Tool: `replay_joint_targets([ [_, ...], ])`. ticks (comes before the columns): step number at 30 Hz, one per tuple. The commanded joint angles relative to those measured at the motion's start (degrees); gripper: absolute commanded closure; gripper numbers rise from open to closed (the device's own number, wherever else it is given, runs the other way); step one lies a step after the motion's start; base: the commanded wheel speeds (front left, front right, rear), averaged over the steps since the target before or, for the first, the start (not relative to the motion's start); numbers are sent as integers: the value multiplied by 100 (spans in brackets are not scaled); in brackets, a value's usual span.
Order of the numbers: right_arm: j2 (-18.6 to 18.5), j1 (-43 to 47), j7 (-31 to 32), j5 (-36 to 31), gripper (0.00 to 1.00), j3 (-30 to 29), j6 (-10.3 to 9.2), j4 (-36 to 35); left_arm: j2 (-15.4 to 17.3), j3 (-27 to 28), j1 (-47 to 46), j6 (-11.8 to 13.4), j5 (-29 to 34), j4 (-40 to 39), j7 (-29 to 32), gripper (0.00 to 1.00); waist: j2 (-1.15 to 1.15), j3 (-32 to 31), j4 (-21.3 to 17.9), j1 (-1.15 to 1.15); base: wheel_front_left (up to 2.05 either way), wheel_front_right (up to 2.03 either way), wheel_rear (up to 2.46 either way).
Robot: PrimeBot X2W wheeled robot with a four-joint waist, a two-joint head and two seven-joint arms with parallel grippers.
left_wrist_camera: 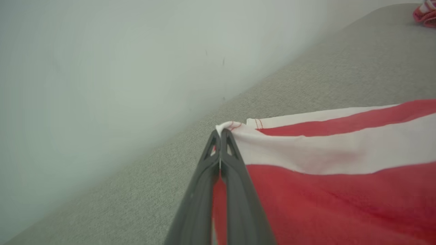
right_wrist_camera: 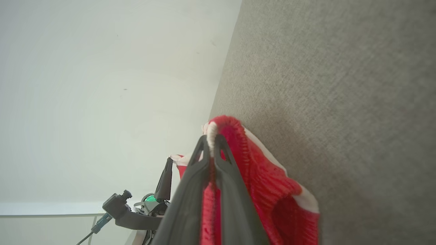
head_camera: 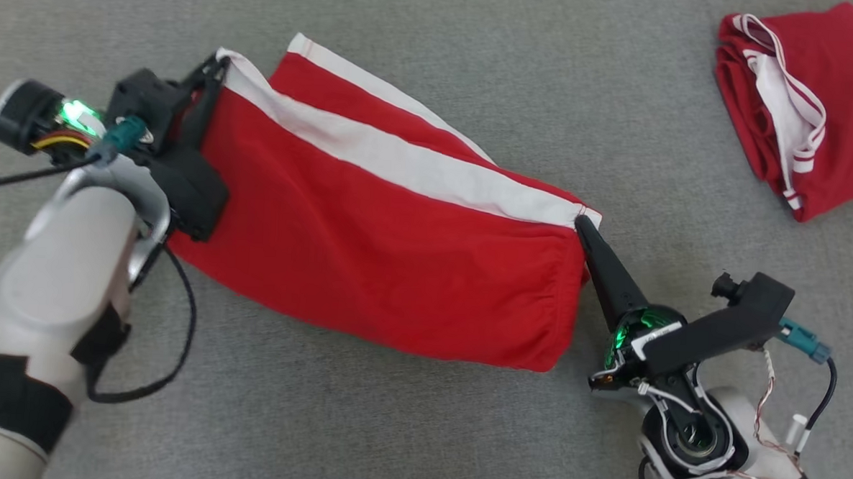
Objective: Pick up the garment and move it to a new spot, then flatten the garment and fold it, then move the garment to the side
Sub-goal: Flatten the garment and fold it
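My left gripper (left_wrist_camera: 220, 134) and right gripper (right_wrist_camera: 212, 139) are each pressed together on an end of the red garment (head_camera: 382, 259), stretched between them over the grey surface (head_camera: 389, 425). Pickup appears done; flattening, folding and moving aside remain.

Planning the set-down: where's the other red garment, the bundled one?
Head view, upper right: the bundled red garment lies on the grey surface, apart from the held garment, beyond the right gripper.

place: test room | signs: grey cloth surface (head_camera: 418, 426), blank pale wall (left_wrist_camera: 85, 85)
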Motion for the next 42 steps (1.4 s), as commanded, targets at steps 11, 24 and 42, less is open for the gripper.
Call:
replay_joint_targets([
  [11,197,567,-65,62,100,43,-14,-220,374,-1090,-713,12,-586,324,-100,100,-1,74,-351,-1,0,0,0],
  [24,309,425,-144,-89,100,104,-15,32,441,-1816,-1274,13,-1046,839,-122,100,-1,177,-633,-1,0,0,0],
  [42,551,39,-399,-223,70,354,-14,269,425,-1888,-1223,19,-1250,873,-139,100,-1,376,-776,-1,0,0,0],
])
